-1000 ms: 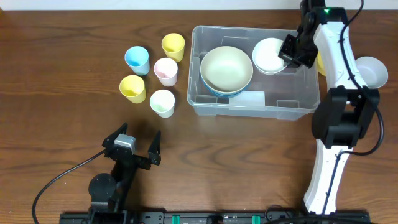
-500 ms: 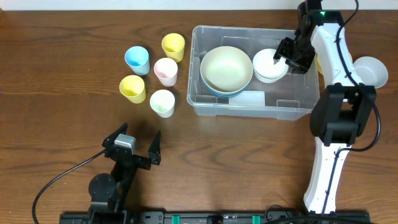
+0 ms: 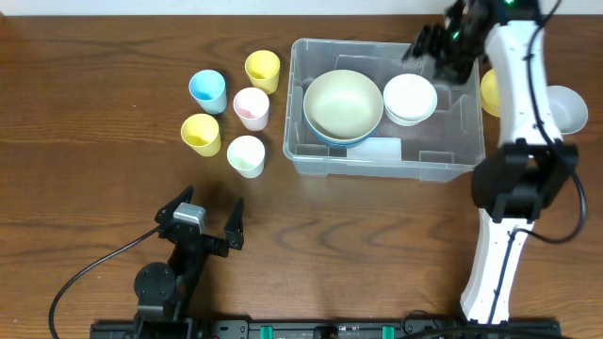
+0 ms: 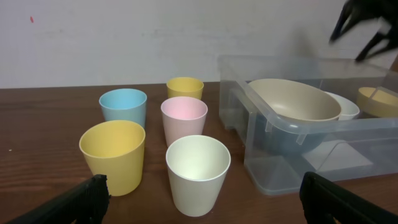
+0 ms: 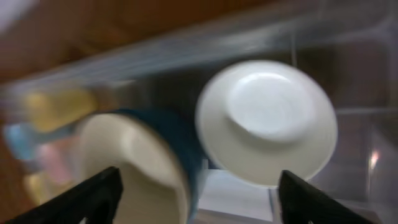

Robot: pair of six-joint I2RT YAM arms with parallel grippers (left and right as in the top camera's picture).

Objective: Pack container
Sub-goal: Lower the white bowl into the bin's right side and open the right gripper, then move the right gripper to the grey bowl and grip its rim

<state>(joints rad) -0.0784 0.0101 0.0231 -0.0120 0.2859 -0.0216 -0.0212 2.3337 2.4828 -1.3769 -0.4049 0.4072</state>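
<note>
The clear container [image 3: 294,113] stands right of centre on the table. Inside it a cream bowl [image 3: 343,102] rests in a blue bowl, and a white bowl [image 3: 410,97] lies beside them on the right. My right gripper [image 3: 435,45] hovers open over the container's far right corner, empty. In the right wrist view the white bowl [image 5: 267,118] lies free below the right gripper [image 5: 199,196], next to the cream bowl [image 5: 137,168]. My left gripper [image 3: 207,226] rests open near the front edge. In its wrist view the left gripper [image 4: 202,199] faces the cups.
Several cups stand left of the container: blue [image 3: 207,89], yellow [image 3: 263,69], pink [image 3: 252,106], another yellow [image 3: 201,134] and white [image 3: 246,154]. A yellow bowl [image 3: 489,91] and a pale bowl [image 3: 563,106] sit right of the container, partly behind the right arm.
My right gripper opened and let go of the white bowl, which settled in the container beside the cream bowl. The gripper then drew up and back towards the far edge. The left arm stayed still.
</note>
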